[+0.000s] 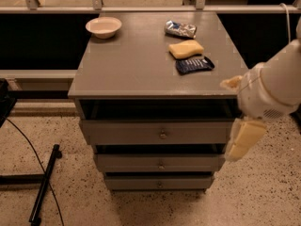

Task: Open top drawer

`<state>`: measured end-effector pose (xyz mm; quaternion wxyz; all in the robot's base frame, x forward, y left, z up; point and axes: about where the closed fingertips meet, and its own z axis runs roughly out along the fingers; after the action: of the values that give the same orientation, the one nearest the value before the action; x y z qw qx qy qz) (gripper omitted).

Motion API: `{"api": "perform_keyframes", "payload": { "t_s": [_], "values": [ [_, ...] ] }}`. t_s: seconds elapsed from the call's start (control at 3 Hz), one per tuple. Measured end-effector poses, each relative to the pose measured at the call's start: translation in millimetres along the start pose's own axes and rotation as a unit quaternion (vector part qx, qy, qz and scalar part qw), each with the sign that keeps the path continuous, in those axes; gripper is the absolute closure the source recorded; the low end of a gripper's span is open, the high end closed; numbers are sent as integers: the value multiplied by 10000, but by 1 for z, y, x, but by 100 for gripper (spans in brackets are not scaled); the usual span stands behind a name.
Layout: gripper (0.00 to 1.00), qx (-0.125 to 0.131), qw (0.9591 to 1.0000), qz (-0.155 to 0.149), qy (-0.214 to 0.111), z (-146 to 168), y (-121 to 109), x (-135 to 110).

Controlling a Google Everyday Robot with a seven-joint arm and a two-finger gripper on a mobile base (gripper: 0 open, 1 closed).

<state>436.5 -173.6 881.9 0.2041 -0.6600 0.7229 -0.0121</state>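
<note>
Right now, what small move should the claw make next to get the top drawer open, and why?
Probably shift the claw left in the view, toward the knob of the top drawer. The claw hangs off the drawer front's right end, apart from the knob at its centre.
</note>
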Motion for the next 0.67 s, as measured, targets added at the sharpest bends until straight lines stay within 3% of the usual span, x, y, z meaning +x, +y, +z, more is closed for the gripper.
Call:
{"api": "perform_keyframes", "payload": {
  "t_s": [0.33,0.67],
  "values": [
    [0,206,9997,-77,-39,14,-4,1],
    [0,80,9997,-191,110,22,-1,4]
  ]
}}
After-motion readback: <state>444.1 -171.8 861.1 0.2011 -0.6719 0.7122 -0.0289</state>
